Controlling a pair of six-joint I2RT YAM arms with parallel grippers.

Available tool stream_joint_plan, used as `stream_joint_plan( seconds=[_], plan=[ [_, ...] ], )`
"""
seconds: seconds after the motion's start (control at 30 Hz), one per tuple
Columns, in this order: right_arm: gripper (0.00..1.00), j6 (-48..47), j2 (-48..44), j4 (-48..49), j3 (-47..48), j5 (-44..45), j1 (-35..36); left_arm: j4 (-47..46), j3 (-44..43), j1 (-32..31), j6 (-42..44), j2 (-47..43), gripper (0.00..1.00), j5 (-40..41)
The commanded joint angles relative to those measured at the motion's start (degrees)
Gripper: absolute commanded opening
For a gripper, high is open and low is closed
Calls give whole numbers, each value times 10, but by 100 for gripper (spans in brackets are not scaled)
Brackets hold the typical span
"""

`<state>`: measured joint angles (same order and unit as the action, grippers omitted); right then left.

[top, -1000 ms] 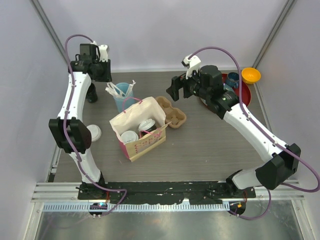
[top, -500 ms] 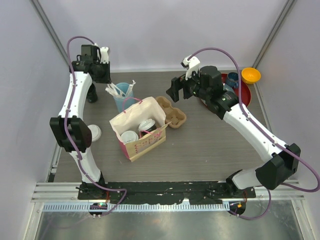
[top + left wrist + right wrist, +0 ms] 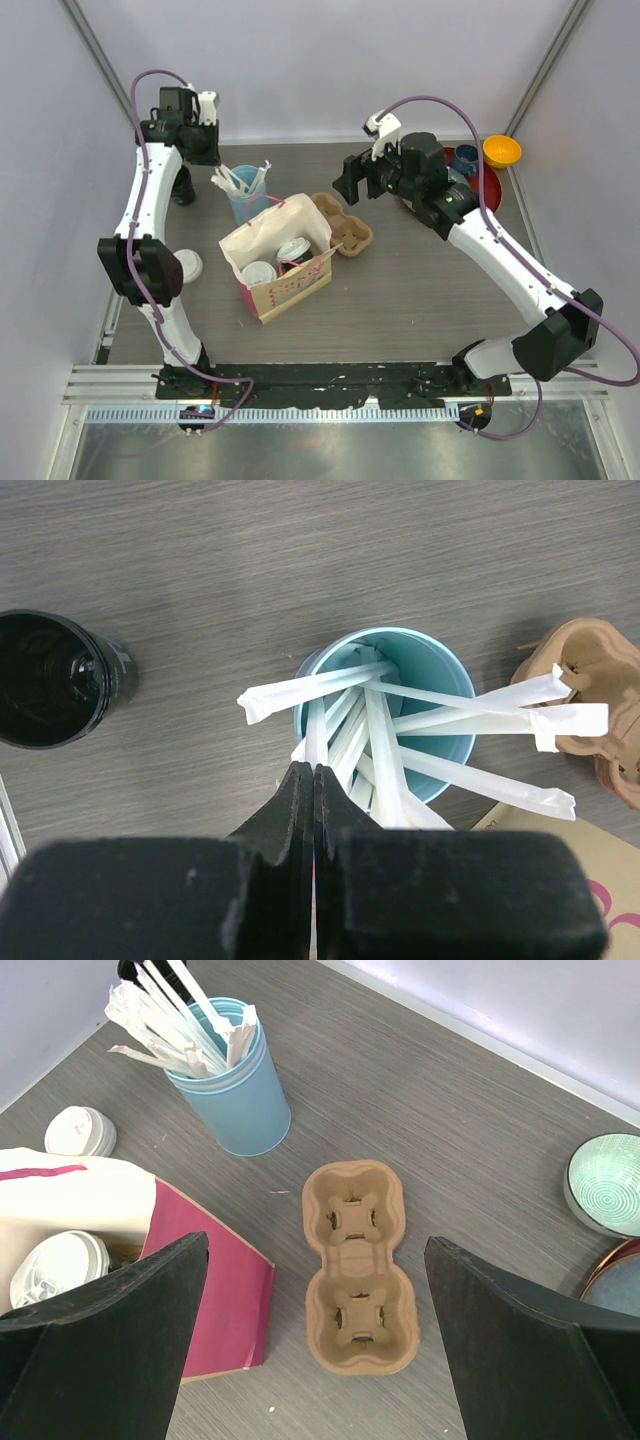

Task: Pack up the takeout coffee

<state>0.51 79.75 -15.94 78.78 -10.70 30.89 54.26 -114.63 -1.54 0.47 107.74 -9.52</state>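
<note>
1 pink-and-white paper bag [image 3: 278,262] stands open-topped on the grey tabletop [image 3: 420,300]; all places below are relative to the bag.

- Inside the bag: 2 black paper cups with white sip lids, both upright. The near cup [image 3: 258,274] is at the near-left end. The far cup [image 3: 294,251] is behind it, toward the far-right end.
- Left of the bag, apart from it: 1 loose white round lid [image 3: 188,265].
- At the bag's far-right corner, just beside it: 1 brown pulp two-slot cup carrier [image 3: 358,1265], both slots empty.
- Just beyond the bag's far-left side: 1 light-blue cup [image 3: 440,680] stuffed with white wrapped utensils [image 3: 480,720]. They overlap too much to count.
- Further far-left of the bag: 1 empty black cup [image 3: 50,680] with no lid.
- Well to the far right of the bag: 1 red tray [image 3: 490,185], 1 dark-blue mug [image 3: 466,158], 1 orange bowl [image 3: 501,151] and 1 green ribbed bowl [image 3: 605,1182].

The left tool [image 3: 314,780] is clenched, fingers pressed together on a white wrapped utensil, above the light-blue cup. The right tool [image 3: 315,1250] is released, spread wide and holding nothing, above the carrier.
</note>
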Motion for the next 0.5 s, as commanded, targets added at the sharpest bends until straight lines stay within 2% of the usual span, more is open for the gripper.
stream_joint_plan(
  seconds=[0.0, 0.27, 0.47],
  plan=[
    [95, -3, -28, 13, 4, -14, -1, -6, -28, -1, 17, -51, 0, -13],
    [95, -19, -36, 13, 4, -22, -2, -6, -33, -2, 26, -80, 0, -15],
    [94, -43, -57, 35, 1, -68, -2, 34, -58, -2, 36, -114, 0, -37]
  ],
)
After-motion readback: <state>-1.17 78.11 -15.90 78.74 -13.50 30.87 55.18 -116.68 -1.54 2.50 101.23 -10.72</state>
